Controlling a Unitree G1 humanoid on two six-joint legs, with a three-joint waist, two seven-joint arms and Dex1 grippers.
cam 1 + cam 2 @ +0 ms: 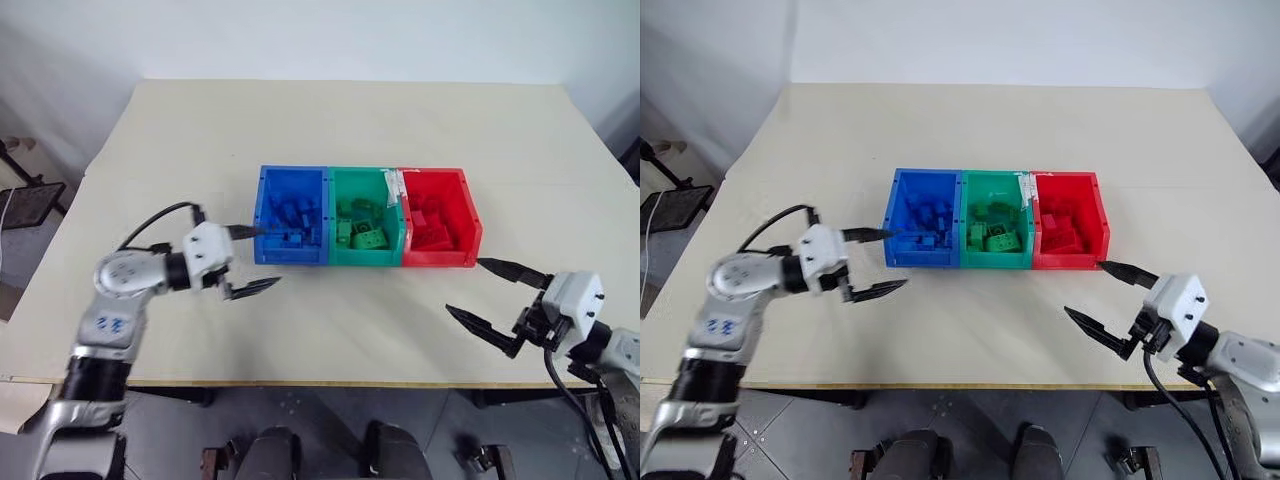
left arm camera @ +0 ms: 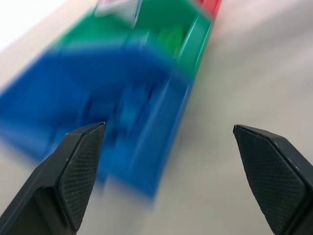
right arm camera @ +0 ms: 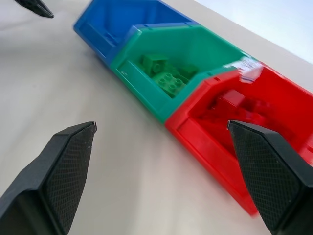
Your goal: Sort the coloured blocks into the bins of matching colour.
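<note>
Left eye view shows the coloured blocks already lying inside the bins: blue blocks (image 1: 293, 218) piled in the blue bin (image 1: 263, 215), green blocks (image 1: 362, 232) in the green bin (image 1: 336, 255), and red blocks (image 1: 432, 226) in the red bin (image 1: 473, 225), the three boxes joined in a row near the middle of the counter (image 1: 350, 120). I see no loose block anywhere on the bare top around them, so my reading is that the sorting is at or near its end, and the sensible thing now is a careful look over the counter for any stray piece before either arm goes back in. If one does turn up, it wants a light pinch across its flat sides and a drop well inside the matching rim. The blocks are small hard plastic bricks with round studs on top, glossy and squarish; the bins are smooth moulded plastic with thin upright walls and a lower front lip, and a scrap of pale tape or label (image 1: 393, 183) sits on the wall between green and red. The counter is a matt, cream-coloured board with square corners. The left gripper (image 1: 252, 259) hangs just in front of the blue bin's near corner, fingers spread wide with nothing between them; the right gripper (image 1: 487, 291) hovers in front of the red bin's near corner, a little apart from it, fingers likewise fully spread and empty. Those fingers are black, tapered, with a cross-hatched grip face.
</note>
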